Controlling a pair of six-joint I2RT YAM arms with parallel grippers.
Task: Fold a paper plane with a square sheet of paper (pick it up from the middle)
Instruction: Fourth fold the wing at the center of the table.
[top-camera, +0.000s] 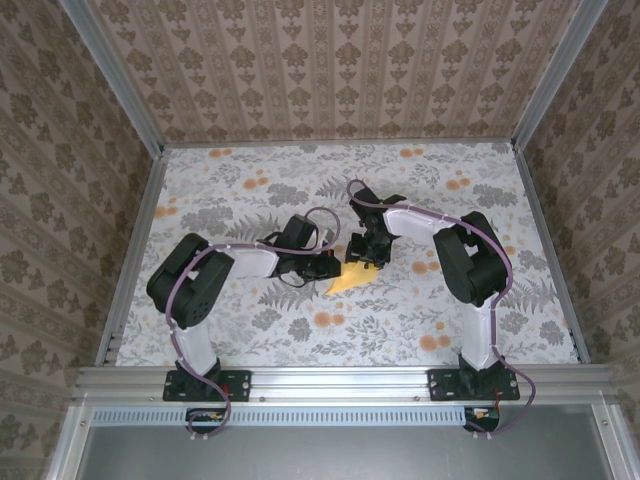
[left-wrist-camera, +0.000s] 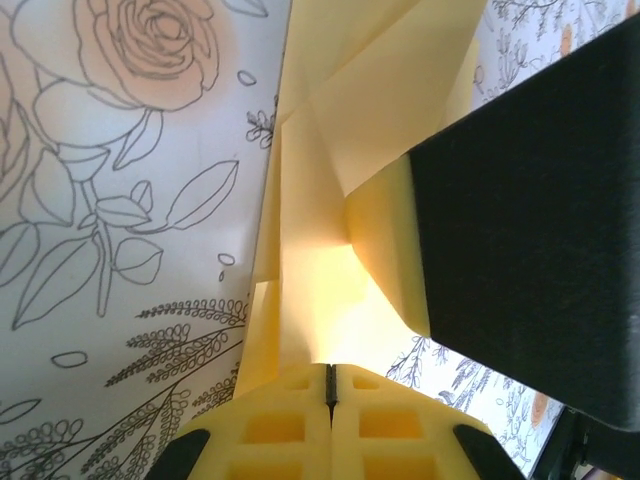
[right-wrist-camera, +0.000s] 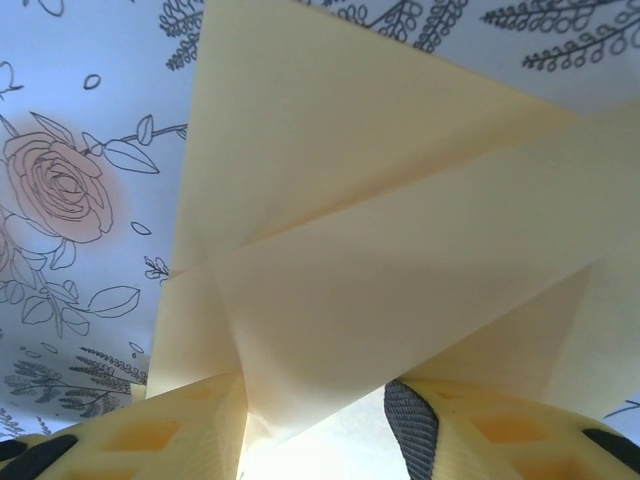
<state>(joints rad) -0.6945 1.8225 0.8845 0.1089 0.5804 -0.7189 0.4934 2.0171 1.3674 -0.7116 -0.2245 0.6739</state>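
The square sheet of paper (top-camera: 346, 281) is pale yellow and partly folded into angled flaps, lying at the middle of the table between both arms. My left gripper (top-camera: 327, 268) reaches in from the left. In the left wrist view its jaws (left-wrist-camera: 330, 375) are shut on the edge of the paper (left-wrist-camera: 320, 200), which rises away from them. My right gripper (top-camera: 366, 257) comes in from the right, just above the sheet. Its jaws (right-wrist-camera: 315, 400) stand apart, with a folded flap of the paper (right-wrist-camera: 350, 250) hanging between them, against the left finger and clear of the right pad (right-wrist-camera: 410, 430).
The floral tablecloth (top-camera: 400, 320) covers the table. Aluminium rails (top-camera: 135, 250) run along its left and right sides, with patterned walls behind. The right gripper's dark finger (left-wrist-camera: 520, 250) crowds close beside the left jaws.
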